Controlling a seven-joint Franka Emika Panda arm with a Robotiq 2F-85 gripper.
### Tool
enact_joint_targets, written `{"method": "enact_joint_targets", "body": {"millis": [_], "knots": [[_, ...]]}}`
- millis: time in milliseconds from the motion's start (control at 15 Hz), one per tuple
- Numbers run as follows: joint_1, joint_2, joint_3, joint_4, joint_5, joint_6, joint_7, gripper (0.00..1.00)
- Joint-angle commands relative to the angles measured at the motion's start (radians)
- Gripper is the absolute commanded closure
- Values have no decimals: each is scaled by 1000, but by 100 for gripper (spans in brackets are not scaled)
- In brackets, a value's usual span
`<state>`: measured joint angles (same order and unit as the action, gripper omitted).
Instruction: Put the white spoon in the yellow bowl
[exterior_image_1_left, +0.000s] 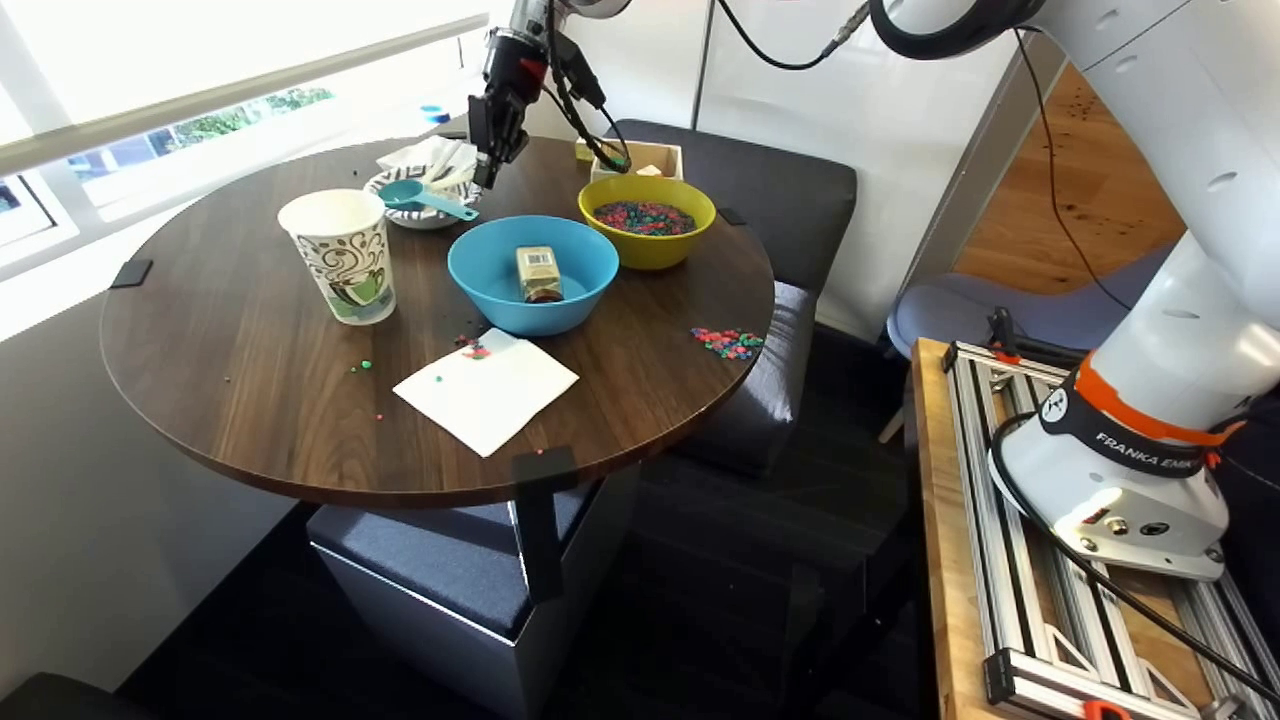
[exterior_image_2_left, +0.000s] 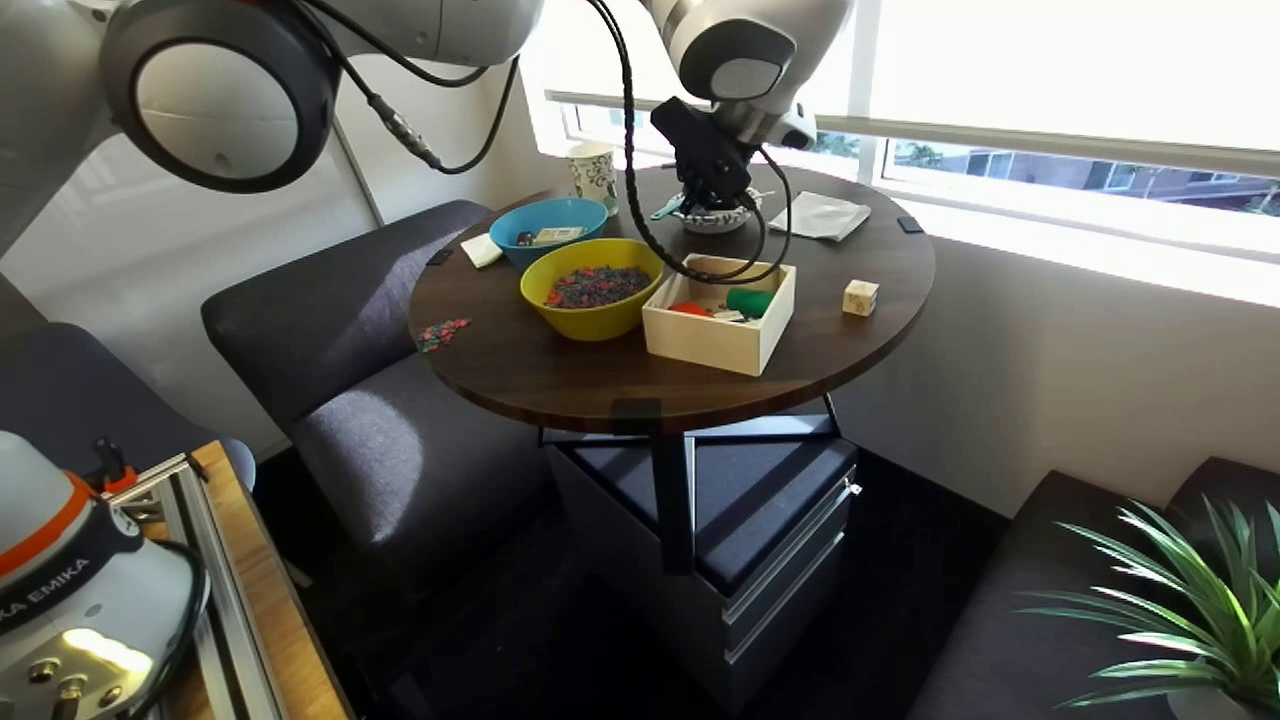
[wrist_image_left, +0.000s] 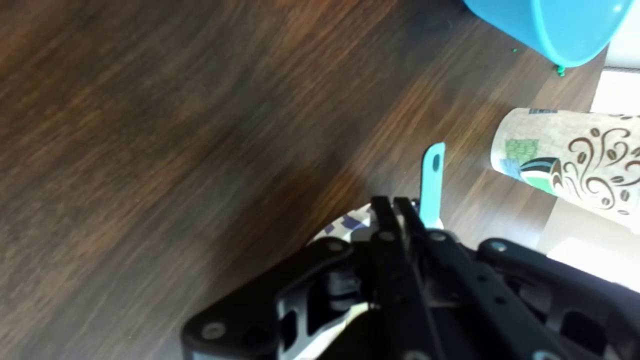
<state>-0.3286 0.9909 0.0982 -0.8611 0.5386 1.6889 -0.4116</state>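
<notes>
In an exterior view, a cup (exterior_image_1_left: 352, 265) and blue bowl (exterior_image_1_left: 488, 285) stand left of the yellow bowl (exterior_image_1_left: 655, 252). Upper left, a patterned dish (exterior_image_1_left: 428, 222) holds a teal scoop (exterior_image_1_left: 428, 200) and maybe the white spoon (exterior_image_1_left: 445, 184). The gripper (wrist_image_left: 392, 202) is pinched nearly together; I can't tell if anything's inside. A plant (exterior_image_2_left: 1205, 620) shows only in an exterior view, lower right.

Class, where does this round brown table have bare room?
Bare: between patterned paper cup and square black pad; between open wooden box and wooden cube. Crowded: around patterned white dish and black gripper; between round blue bowl and round yellow bowl.
</notes>
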Motion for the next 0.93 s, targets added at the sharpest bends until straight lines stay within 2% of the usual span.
{"method": "enact_joint_targets", "body": {"millis": [0,267,600,867], "knots": [[-14,8,14,47,12,-79,19,99],[-11,-39,7,41,11,-129,51,99],[-19,-125,-9,5,10,-84,86,99],[-68,-262,-35,-102,-8,-229,141,99]]}}
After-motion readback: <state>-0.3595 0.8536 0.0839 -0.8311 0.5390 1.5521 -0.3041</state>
